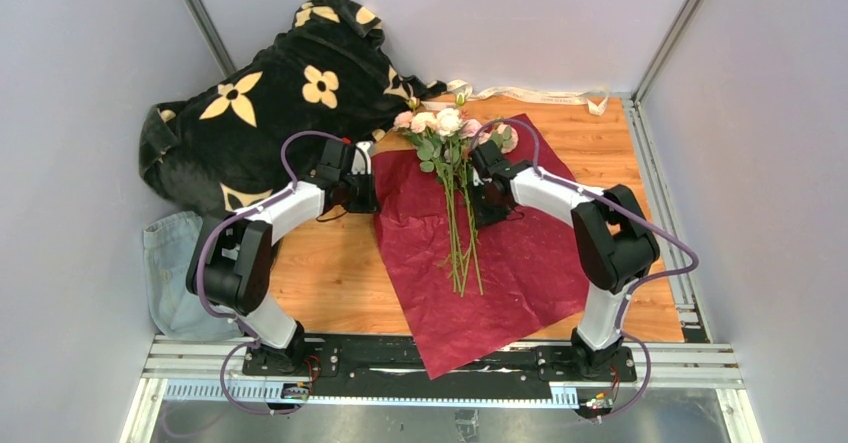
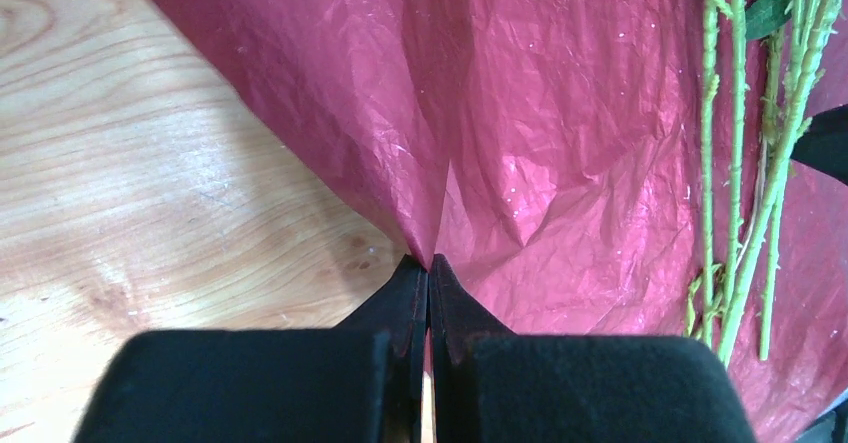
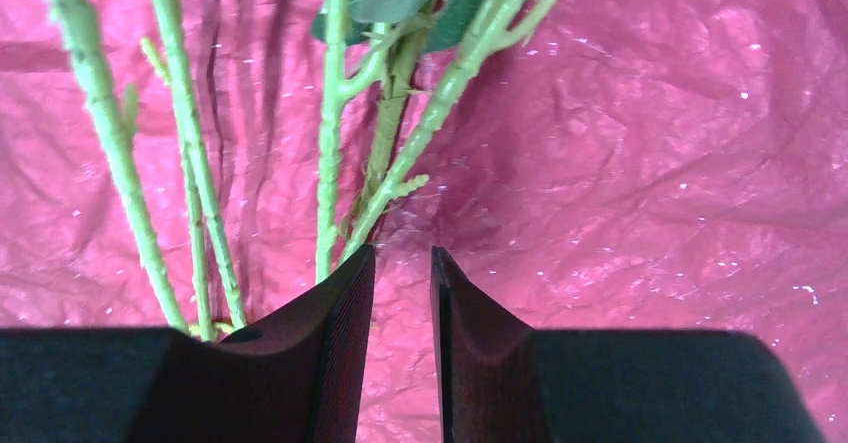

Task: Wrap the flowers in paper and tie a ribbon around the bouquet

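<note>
- Paper [image 1: 520, 263], dark maroon and crinkled, lies spread on the wooden table [image 1: 330, 273], one corner hanging over the near edge between the two arm bases.
- Flowers [image 1: 440, 148] lie along the middle of the sheet, with pink and cream heads at the far end and thin green stems pointing toward the near edge.
- Only the top view shows the ribbon [image 1: 540, 94]. It lies along the far edge of the table behind the flower heads, apart from the paper.
- Only the top view also shows a black blanket [image 1: 270, 103] with cream flower prints heaped at the far left, and a blue denim cloth [image 1: 165, 263] at the left edge.
- From above, the left gripper [image 1: 362, 191] sits at the left edge of the sheet, but its jaws cannot be made out there.
- The left wrist view shows it: the left gripper [image 2: 428, 268] is closed tight on the paper [image 2: 560, 113], which rises from the tips in a pinched ridge.
- From above, the right gripper [image 1: 488, 201] sits just beside the stems on their right.
- The right wrist view shows the right gripper [image 3: 402, 263] with its jaws a narrow gap apart, low over the paper [image 3: 650, 163].
- The stems [image 3: 328, 163] lie outside that gap, running past one finger, and nothing is seen clamped between the jaws.
</note>
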Controlling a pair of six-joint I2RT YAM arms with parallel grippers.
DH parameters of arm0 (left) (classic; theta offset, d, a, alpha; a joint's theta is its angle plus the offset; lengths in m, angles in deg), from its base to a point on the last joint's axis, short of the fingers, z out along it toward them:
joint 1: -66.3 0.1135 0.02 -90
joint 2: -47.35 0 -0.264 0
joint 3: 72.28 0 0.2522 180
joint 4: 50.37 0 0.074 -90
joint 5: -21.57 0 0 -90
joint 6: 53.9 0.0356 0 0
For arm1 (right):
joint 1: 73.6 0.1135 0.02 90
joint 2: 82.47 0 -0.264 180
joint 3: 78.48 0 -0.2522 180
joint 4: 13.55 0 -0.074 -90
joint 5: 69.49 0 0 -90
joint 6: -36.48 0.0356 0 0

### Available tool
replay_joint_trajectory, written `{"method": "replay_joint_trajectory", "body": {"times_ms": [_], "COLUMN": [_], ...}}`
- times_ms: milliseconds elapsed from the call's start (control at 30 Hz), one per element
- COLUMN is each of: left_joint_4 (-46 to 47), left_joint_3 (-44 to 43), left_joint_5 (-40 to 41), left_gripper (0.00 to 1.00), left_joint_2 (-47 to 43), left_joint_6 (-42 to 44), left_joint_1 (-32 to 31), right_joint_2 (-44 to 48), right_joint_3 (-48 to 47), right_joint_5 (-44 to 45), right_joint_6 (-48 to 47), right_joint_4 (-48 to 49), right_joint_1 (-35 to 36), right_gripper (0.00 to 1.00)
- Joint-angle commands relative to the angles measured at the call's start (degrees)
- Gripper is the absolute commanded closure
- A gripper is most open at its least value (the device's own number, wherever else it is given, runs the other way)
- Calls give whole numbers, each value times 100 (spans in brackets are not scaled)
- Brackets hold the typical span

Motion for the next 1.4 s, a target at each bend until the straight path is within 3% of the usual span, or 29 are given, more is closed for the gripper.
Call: {"method": "replay_joint_trajectory", "body": {"times_ms": [0,167,233,367,467,600,733,967,1367], "left_joint_4": [16,-5,-14,4,22,164,365,604,631], "left_joint_3": [47,56,56,69,95,296,512,709,728], "left_joint_5": [289,445,454,467,462,486,607,620,611], "left_gripper": [100,100,100,100,100,100,100,100,100], "left_joint_2": [-226,-249,-253,-259,-280,-454,-680,-797,-713], "left_joint_6": [153,195,205,210,179,131,156,69,46], "left_joint_1": [42,65,60,66,68,67,65,60,65], "right_joint_2": [215,881,1301,2336,2971,3335,3418,3123,2711], "right_joint_3": [-177,8,122,588,1445,2489,2930,3318,3563], "right_joint_5": [5,352,-38,-474,-838,-820,-384,188,1689], "right_joint_6": [-4,-631,-1371,-3123,-4510,-5697,-5979,-5884,-6095], "right_joint_4": [-402,-1028,-1202,-1431,-1028,-868,-817,240,1377], "right_joint_1": [108,217,569,2420,3579,4800,5829,6568,6568], "right_gripper": [69,67,59,41,35,31,29,30,36]}}
